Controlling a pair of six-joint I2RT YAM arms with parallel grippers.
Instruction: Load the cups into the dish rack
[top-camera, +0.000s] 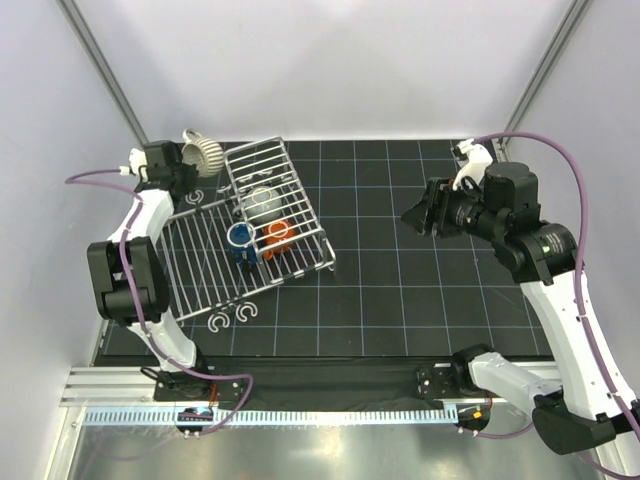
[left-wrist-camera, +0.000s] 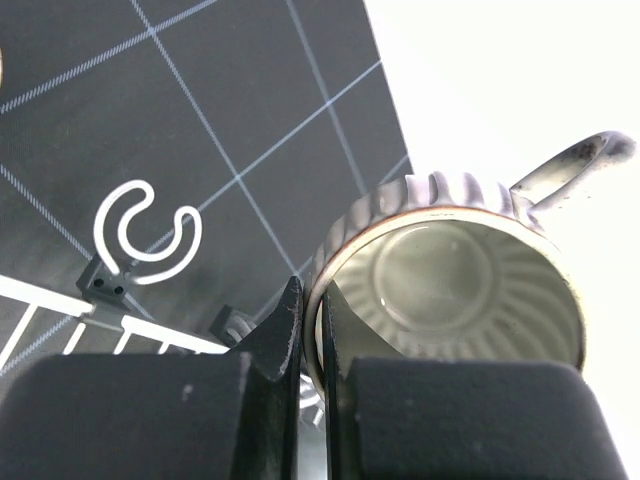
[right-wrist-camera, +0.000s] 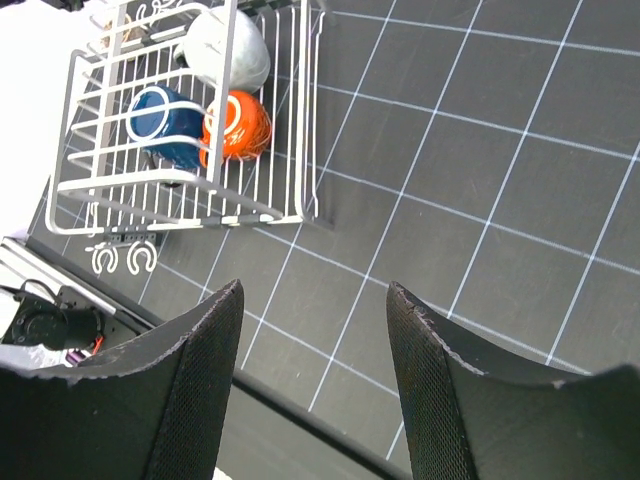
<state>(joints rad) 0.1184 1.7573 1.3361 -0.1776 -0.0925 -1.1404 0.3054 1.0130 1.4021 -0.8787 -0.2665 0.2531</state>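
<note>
Rack (top-camera: 200, 255) on mat (top-camera: 420, 290), left side. R gripper (right-wrist-camera: 312, 330) part open, empty, above mat's right. L gripper (left-wrist-camera: 312, 335) pinches striped cup (left-wrist-camera: 450, 270) by rim, beyond rack's far-left end. In basket: grey cup (top-camera: 263, 201), blue cup (top-camera: 241, 240), orange cup (top-camera: 278, 236).

A cream mug (left-wrist-camera: 450, 270) banded with dark stripes, its rim edged brown and its handle flecked dark, stands out against a black mat (top-camera: 400, 260) ruled with a thin pale grid. The silver-white wire rack (top-camera: 200, 255) shows a dark blue mug (right-wrist-camera: 165, 125), an orange-red mug (right-wrist-camera: 240, 125) and a light grey speckled mug (right-wrist-camera: 228, 48). Small hooks (top-camera: 245, 315) are white. The left gripper (left-wrist-camera: 312, 310) and right gripper (right-wrist-camera: 313, 295) are black, the arms (top-camera: 575, 310) white and black, their cables (top-camera: 590, 180) purple.
</note>
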